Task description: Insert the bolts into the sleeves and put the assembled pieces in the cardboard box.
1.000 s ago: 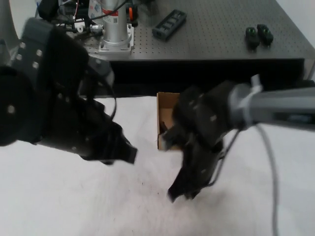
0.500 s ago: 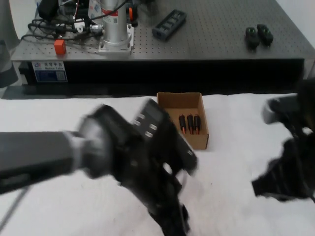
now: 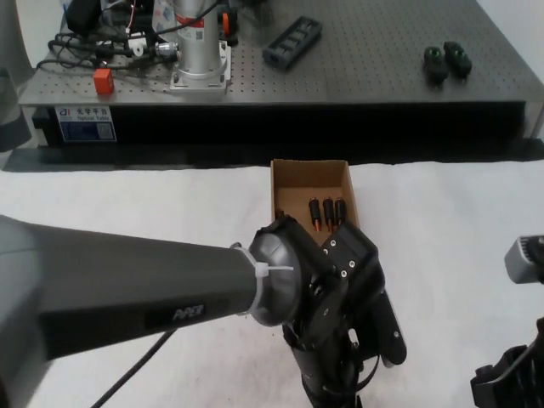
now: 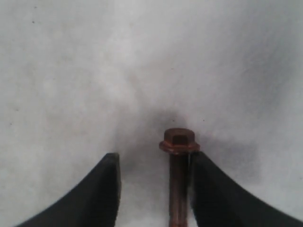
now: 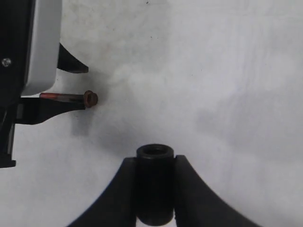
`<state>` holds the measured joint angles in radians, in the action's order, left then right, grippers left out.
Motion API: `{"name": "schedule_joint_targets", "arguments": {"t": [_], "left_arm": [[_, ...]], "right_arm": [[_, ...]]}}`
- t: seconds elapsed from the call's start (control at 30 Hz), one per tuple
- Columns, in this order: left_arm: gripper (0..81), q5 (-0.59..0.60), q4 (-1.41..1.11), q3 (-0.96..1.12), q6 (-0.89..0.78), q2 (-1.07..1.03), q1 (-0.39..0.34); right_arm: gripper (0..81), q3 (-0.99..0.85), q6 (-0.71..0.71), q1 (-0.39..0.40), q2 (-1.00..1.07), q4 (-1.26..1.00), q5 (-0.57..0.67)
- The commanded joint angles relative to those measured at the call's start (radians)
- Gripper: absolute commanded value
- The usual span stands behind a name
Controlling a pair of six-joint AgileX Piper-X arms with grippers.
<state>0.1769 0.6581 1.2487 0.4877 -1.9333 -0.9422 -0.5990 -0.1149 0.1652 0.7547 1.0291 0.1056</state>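
Observation:
A rusty bolt [image 4: 178, 161] lies on the white cloth between the fingers of my open left gripper [image 4: 154, 158]. It rests against one finger, with a wide gap to the other. My right gripper [image 5: 155, 161] is shut on a black sleeve [image 5: 155, 182], whose open bore faces forward. The right wrist view also shows the left gripper [image 5: 84, 87] and the bolt [image 5: 68, 97] a short way off. In the high view the left arm [image 3: 331, 297] hangs over the front centre and the right arm [image 3: 510, 382] sits at the front right corner.
The cardboard box [image 3: 293, 180] stands behind the left arm and holds at least four assembled pieces [image 3: 327, 212]. A black bench edge [image 3: 272, 127] runs across the back, with a metal breadboard and equipment [image 3: 200, 42] beyond it. White cloth [image 3: 442, 229] covers the table.
The left arm swung from the left side to the front centre. The right arm pulled back from the centre to the front right corner, uncovering the box.

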Motion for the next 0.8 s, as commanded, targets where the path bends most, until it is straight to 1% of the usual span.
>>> {"name": "schedule_joint_targets", "arguments": {"t": [0.0,0.07,0.3,0.33,0.37,0.4,0.47,0.63,0.77], "left_arm": [[25.6,-0.010,0.018,0.017,0.027,-0.005,-0.005],[22.1,-0.009,0.023,0.017,0.045,-0.005,-0.010],[22.1,-0.009,0.036,0.017,0.051,-0.005,-0.020],[21.1,-0.009,0.038,0.017,0.051,-0.005,-0.020],[18.1,-0.009,0.037,0.017,0.051,-0.005,-0.020],[13.4,-0.009,0.037,0.017,0.051,-0.005,-0.020],[0.3,-0.009,0.037,0.017,0.051,-0.005,-0.020],[0.2,-0.012,0.040,0.029,0.037,-0.005,-0.020],[0.7,-0.092,0.022,0.065,-0.097,0.040,-0.009]], "right_arm": [[7.9,-0.002,-0.005,-0.006,-0.026,0.001,0.010],[7.9,-0.002,-0.005,-0.006,-0.026,0.001,0.010],[7.9,-0.002,-0.005,-0.006,-0.026,0.005,0.010],[7.9,-0.002,-0.005,-0.006,-0.026,0.005,0.010],[7.9,-0.002,-0.005,-0.006,-0.026,0.005,0.010],[7.9,-0.002,-0.005,-0.006,-0.026,0.005,0.010],[7.9,-0.002,-0.005,-0.006,-0.026,0.005,0.010],[7.9,-0.002,-0.005,-0.006,-0.037,0.004,0.010],[7.9,0.015,-0.005,-0.006,-0.093,-0.001,0.010]]}}
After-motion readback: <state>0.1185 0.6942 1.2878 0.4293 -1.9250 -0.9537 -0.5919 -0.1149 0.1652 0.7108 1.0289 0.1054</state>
